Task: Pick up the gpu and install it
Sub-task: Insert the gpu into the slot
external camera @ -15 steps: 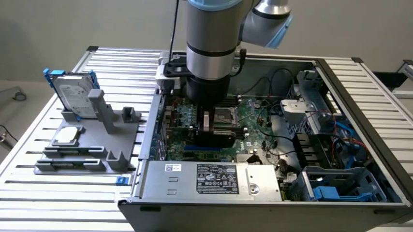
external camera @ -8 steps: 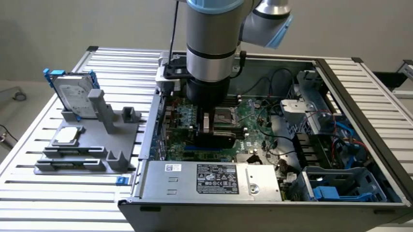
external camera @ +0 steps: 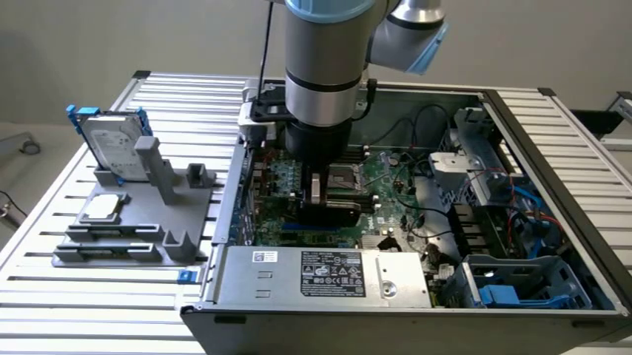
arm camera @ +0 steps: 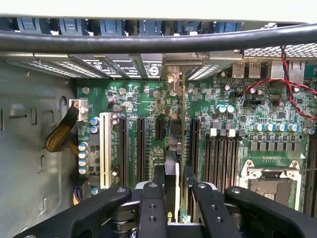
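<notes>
My gripper (external camera: 326, 194) reaches down into the open computer case (external camera: 553, 148), over the green motherboard (external camera: 395, 188). It is shut on the gpu (external camera: 331, 214), which shows as a dark block under the fingers. In the wrist view the gpu (arm camera: 172, 144) stands on edge between my two fingers (arm camera: 159, 181), thin and dark. It runs in line with the long black expansion slots (arm camera: 141, 148) of the motherboard (arm camera: 247, 129), and its far end reaches the rear slot openings (arm camera: 171, 64). Whether the card sits in a slot I cannot tell.
A silver hard drive in a blue frame (external camera: 111, 139) stands on a grey fixture (external camera: 129, 222) at the exterior view's left, outside the case. The power supply (external camera: 326, 274) fills the near side. Red and black wires (arm camera: 292, 89) and memory slots (arm camera: 220, 158) lie beside the card.
</notes>
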Available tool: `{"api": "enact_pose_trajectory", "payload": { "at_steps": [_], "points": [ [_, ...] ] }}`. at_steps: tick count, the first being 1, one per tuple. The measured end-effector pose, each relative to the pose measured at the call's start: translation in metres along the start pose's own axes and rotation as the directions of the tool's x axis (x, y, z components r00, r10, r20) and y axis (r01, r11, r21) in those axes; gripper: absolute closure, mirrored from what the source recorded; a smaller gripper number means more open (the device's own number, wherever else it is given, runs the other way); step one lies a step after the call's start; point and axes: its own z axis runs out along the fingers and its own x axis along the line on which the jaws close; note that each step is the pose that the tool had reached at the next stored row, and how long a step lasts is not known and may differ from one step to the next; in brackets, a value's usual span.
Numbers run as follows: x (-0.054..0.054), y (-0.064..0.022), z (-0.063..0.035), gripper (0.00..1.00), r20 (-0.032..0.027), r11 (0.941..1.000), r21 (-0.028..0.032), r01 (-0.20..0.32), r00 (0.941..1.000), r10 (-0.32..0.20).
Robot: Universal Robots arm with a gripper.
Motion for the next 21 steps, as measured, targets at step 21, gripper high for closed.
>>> {"api": "enact_pose_trajectory", "payload": {
  "at_steps": [21],
  "points": [
    [0.0015,0.0,0.0012,0.74,0.0121,1.0,-0.0003,0.001,0.9999,-0.001]
  ]
}}
